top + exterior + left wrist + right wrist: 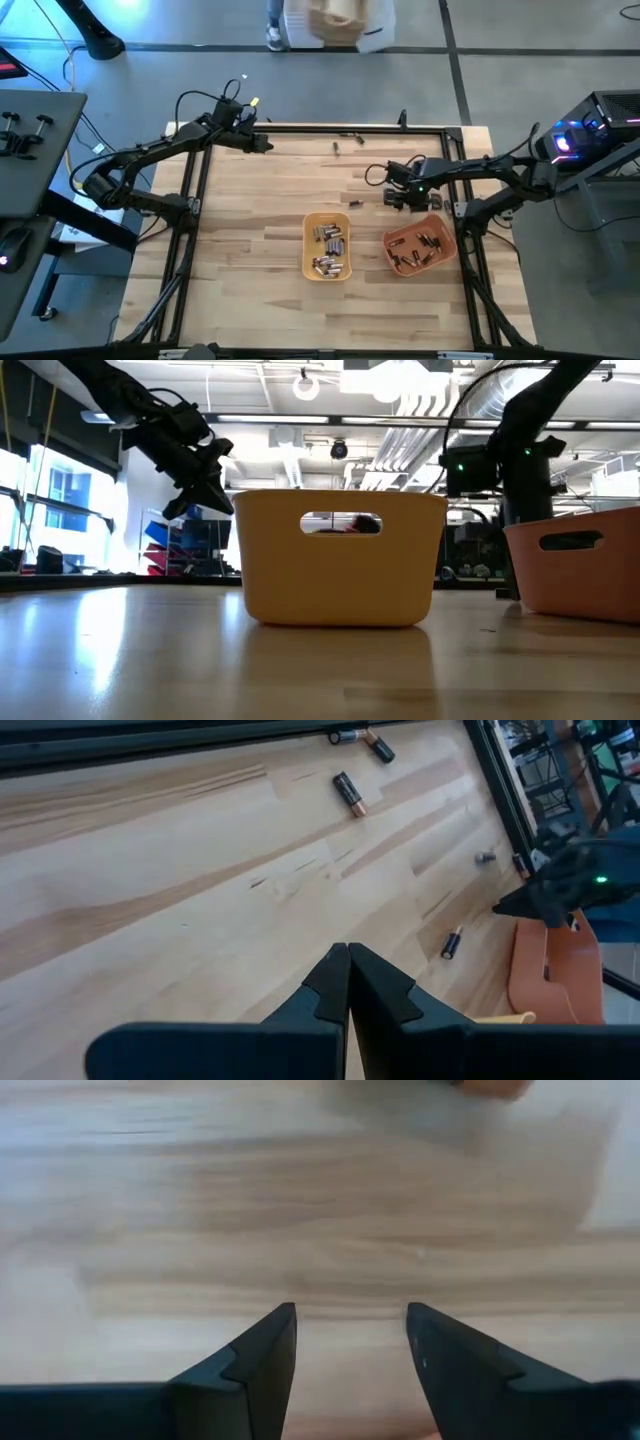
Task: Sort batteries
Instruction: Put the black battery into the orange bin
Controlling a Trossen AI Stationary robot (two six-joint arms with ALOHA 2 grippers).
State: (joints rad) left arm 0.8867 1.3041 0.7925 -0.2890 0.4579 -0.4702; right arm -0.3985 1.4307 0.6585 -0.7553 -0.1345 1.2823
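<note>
The right gripper (pixel 392 197), fingers parted and empty, hangs just beside the orange tray (pixel 447 262), seemingly heading for the loose batteries (pixel 345 139) beyond it, while the left gripper (pixel 268 145) waits pinched shut, farther from that tray.

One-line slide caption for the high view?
Right gripper open beside orange tray; yellow tray holds batteries; left gripper shut.
</note>
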